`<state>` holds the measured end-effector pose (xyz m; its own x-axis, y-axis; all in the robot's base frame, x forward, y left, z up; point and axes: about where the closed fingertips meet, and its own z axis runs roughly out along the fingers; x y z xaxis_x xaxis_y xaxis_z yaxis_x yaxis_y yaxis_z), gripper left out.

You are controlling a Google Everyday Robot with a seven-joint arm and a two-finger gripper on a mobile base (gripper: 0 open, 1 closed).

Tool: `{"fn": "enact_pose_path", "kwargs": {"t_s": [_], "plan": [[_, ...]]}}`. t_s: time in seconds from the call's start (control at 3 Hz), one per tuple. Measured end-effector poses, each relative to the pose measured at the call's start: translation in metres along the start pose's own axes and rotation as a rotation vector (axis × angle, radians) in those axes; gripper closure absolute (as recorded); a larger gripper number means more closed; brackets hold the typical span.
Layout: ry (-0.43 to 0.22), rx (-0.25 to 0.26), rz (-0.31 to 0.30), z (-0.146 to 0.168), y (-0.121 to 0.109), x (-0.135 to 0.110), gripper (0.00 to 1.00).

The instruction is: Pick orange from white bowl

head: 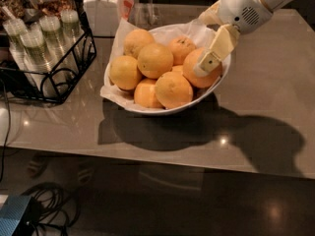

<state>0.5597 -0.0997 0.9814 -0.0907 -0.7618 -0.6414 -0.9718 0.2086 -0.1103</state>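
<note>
Currently one white bowl (172, 110) sits near the middle of the glossy brown surface (261, 107), lined with crumpled white paper (194, 31) that spills over its left edge. Seven oranges are plainly countable in it, with a sliver of an eighth showing between them in the middle of the pile. The orange (199, 81) of the task, the biggest and deepest in colour, lies at the bowl's right side against the wall, touching the front fruit (173, 89). A smaller speckled orange (182, 48) lies just behind it.

One gripper (208, 43) reaches in from the upper right, over the bowl's right rim. One finger (219, 45) slants down across the front of the orange, its tip on the skin; the other finger (208, 16) shows higher, over the paper by the far rim. They stand apart, not clamped on the fruit.

Left of the bowl stands one black wire rack (74, 77) holding at least four clear cups (32, 38). Behind the bowl stands one lidded glass jar (101, 9).
</note>
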Motion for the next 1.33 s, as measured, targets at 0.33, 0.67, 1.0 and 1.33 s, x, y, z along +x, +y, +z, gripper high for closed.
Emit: {"fn": "enact_pose_path", "kwargs": {"t_s": [0.33, 0.67, 1.0, 1.33], "plan": [[0.025, 0.037, 0.063, -0.006, 0.014, 0.019, 0.0], [0.042, 0.046, 0.131, -0.004, 0.029, 0.041, 0.0], [0.042, 0.046, 0.131, -0.004, 0.029, 0.041, 0.0], [0.042, 0.046, 0.131, -0.004, 0.029, 0.041, 0.19]]}}
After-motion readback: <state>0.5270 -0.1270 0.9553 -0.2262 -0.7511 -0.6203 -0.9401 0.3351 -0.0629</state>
